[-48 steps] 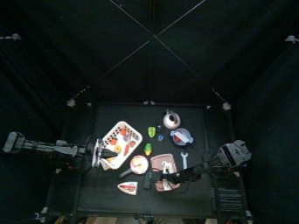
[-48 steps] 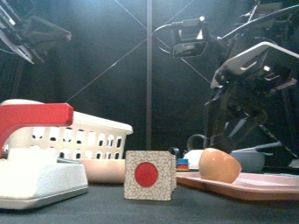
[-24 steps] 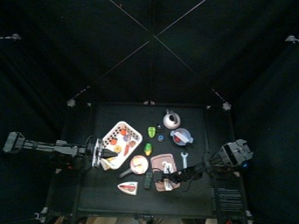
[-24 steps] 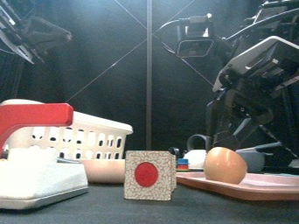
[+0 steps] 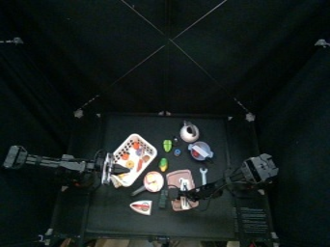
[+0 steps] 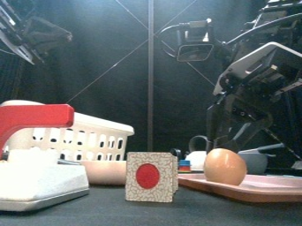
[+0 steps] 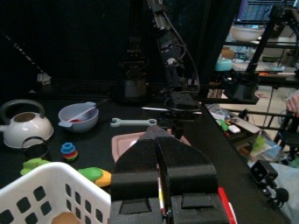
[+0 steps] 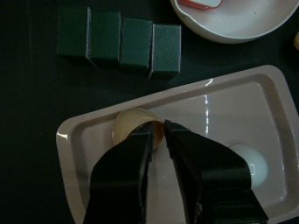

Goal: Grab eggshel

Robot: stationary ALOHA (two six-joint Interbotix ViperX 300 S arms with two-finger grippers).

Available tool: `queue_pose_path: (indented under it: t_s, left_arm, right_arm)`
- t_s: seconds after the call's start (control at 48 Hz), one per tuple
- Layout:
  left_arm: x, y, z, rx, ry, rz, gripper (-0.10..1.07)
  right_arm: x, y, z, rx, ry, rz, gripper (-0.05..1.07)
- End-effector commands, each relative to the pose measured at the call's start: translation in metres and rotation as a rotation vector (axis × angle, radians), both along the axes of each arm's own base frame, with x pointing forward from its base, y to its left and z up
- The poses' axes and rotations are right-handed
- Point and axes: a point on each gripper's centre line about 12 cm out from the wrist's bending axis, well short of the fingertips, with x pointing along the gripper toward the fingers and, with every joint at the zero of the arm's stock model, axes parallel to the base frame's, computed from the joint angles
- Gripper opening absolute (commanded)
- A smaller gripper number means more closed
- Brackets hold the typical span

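A tan eggshell (image 6: 224,166) lies on a pink tray (image 6: 266,186) at the table's front right. In the right wrist view the eggshell (image 8: 133,122) sits at the tips of my right gripper (image 8: 162,133). The jaws stand a little apart, and one end of the shell shows between them. From above, the right gripper (image 5: 184,198) hangs over the tray (image 5: 178,204). My left gripper (image 7: 159,153) is shut on nothing. It rests above the white basket (image 7: 41,192) at the table's left.
A row of dark boxes (image 8: 117,39) and a white bowl (image 8: 239,22) lie just beyond the tray. A card with a red circle (image 6: 150,177), a red-handled white tool (image 6: 35,172), a kettle (image 7: 24,124), a small bowl (image 7: 79,114) and a wrench (image 7: 135,122) crowd the table.
The eggshell has rolled from tilted to more upright on the tray. The right arm has stayed in place, and its jaws have narrowed a little. The left arm has not moved.
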Motion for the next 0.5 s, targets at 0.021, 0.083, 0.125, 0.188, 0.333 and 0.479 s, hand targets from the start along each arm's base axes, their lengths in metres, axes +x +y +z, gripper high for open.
queue_pose_path:
  t_s: [0.021, 0.083, 0.125, 0.188, 0.333, 0.479]
  left_arm:
    - [0.001, 0.000, 0.005, -0.004, -0.017, 0.001, 0.02]
    - [0.001, 0.000, 0.005, -0.004, -0.015, 0.001, 0.02]
    - [0.001, 0.000, 0.005, -0.004, -0.017, 0.001, 0.02]
    - [0.001, 0.000, 0.005, -0.005, -0.017, 0.003, 0.02]
    - [0.001, 0.000, 0.005, -0.004, -0.017, 0.001, 0.02]
    - [0.001, 0.000, 0.005, -0.004, -0.015, 0.001, 0.02]
  right_arm:
    - [0.004, -0.001, 0.010, 0.010, -0.029, -0.003, 0.56]
    - [0.004, -0.001, 0.010, 0.010, -0.029, -0.003, 0.53]
    - [0.003, -0.001, 0.010, 0.008, -0.029, -0.003, 0.51]
    - [0.003, -0.002, 0.011, 0.008, -0.031, -0.006, 0.49]
    - [0.001, -0.004, 0.019, 0.007, -0.043, -0.015, 0.48]
    - [-0.005, -0.009, 0.033, -0.005, -0.054, -0.039, 0.48]
